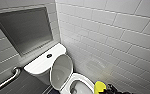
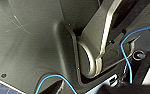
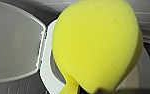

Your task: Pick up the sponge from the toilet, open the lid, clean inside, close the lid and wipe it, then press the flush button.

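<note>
White wall tiles [image 1: 111, 37] around toilet [image 1: 38, 65].

Base surface: dark tiled floor [image 1: 31, 85], seen beside the toilet [image 1: 86, 80] and below its tank. The toilet stands directly on this floor, set into the corner of two white-tiled walls. Secondary surface: flat white tank top [image 1: 41, 63] at the back of the toilet. One item is set in it, the flush button [image 1: 49, 55], dark and round, near the centre. The lid [image 1: 61, 71] is raised, standing upright between the tank and the open bowl; whether it touches the tank front cannot be told. Bowl rim white, glossy.
</note>
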`<state>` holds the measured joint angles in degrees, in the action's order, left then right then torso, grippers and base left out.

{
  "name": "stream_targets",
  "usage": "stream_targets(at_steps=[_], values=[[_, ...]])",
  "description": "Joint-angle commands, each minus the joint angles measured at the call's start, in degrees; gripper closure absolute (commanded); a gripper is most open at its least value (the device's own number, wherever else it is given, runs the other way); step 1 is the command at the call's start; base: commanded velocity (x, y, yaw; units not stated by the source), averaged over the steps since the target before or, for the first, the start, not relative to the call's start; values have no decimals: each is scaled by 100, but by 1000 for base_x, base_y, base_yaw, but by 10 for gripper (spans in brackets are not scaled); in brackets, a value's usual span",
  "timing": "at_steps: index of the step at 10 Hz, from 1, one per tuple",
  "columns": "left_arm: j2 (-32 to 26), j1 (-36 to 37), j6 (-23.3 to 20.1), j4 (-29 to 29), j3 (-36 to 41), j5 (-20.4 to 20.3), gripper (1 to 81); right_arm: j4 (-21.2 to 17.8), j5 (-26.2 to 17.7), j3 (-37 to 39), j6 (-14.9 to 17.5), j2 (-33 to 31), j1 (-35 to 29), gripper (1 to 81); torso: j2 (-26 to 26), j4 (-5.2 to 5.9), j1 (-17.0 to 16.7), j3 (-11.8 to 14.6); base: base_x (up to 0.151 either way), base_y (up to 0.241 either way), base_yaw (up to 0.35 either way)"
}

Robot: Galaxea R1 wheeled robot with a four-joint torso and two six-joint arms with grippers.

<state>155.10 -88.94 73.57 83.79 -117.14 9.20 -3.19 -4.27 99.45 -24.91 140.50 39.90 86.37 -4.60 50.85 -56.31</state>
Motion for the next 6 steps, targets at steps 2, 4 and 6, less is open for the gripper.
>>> stream_targets(at_steps=[2, 4, 6], values=[[92, -102, -18, 50, -11, 178, 10, -59, -654, 249, -41, 394, -1075, 811, 0, 0, 0, -207, 0, 0, 0], [101, -101, -19, 50, -11, 178, 10, -67, -741, 275, -58, 560, -1268, 811, 0, 0, 0, -552, 0, 0, 0], [118, -102, -19, 59, -28, 178, 10, -59, -865, 328, -120, 658, -1471, 811, 0, 0, 2, -832, 0, 0, 0]])
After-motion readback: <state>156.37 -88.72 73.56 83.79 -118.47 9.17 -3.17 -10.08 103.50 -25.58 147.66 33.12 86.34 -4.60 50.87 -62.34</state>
